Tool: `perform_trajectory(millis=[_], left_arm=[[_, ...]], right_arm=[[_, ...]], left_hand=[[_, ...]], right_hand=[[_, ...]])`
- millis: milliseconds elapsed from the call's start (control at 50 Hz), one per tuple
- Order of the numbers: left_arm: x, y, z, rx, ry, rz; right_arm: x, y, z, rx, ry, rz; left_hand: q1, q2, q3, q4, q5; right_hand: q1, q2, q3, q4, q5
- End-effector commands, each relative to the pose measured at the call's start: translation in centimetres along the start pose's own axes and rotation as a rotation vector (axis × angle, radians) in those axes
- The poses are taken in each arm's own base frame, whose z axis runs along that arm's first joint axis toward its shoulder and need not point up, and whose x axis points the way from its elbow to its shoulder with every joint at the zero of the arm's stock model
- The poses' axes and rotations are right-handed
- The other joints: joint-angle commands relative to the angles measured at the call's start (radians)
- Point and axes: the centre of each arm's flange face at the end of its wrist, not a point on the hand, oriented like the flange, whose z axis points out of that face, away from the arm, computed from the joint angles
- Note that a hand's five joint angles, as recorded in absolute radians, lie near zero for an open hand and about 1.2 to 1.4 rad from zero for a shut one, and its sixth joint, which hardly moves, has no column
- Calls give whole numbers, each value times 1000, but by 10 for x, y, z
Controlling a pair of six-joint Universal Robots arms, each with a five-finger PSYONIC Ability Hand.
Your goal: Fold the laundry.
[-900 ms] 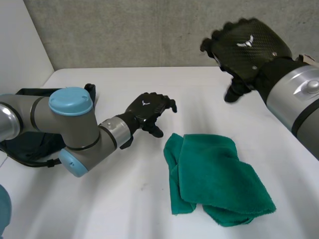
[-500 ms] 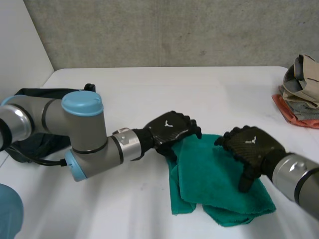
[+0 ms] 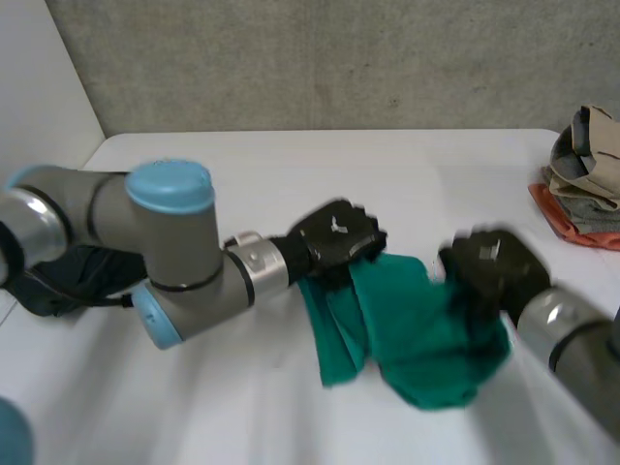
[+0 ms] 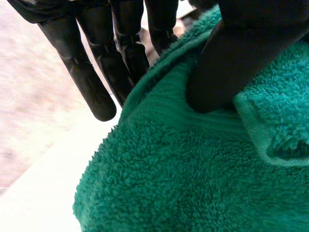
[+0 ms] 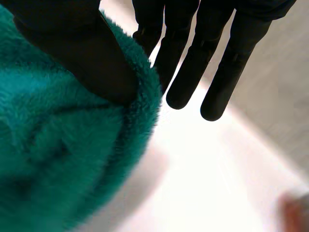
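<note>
Towel [image 3: 412, 334], one; left hand [image 3: 335, 238], right hand [image 3: 494, 268] pinch it.

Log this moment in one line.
left hand: pinches towel, left edge | right hand: pinches towel, right edge | clothes pile: far right

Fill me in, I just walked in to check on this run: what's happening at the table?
Both robot hands are on a bunched green towel on the white table. The left hand pinches its far left corner between thumb and fingers; the right hand pinches its right edge likewise. The fold is not yet done. More clothes are piled at the table's right edge.
</note>
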Motion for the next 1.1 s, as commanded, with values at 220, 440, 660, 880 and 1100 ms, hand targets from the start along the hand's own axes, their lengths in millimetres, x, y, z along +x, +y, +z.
perform_trajectory(millis=[220,440,660,880,1100], left_arm=[[-25,-43,-67,4,-305,11],[4,17,-83,-235,-426,-276],[-21,-22,-124,-263,-620,-293],[-42,-45,-138,-135,-459,-381],[-51,5,-110,-285,-292,-478]], right_arm=[[-49,-123,61,607,-128,-194],[-90,-52,121,425,-189,-133],[-18,-93,98,426,30,71],[16,-59,55,73,14,373],[-27,-3,36,-143,-125,604]], left_hand=[[269,195,206,191,239],[-216,-290,-280,-295,-246],[-626,-700,-690,-705,-656],[-641,-715,-705,-719,-671],[-591,-665,-655,-669,-621]], right_hand=[[300,220,212,200,220],[-725,-804,-812,-824,-804],[-922,-1001,-1010,-1022,-1002],[-922,-1001,-1010,-1022,-1002],[-782,-861,-869,-881,-861]])
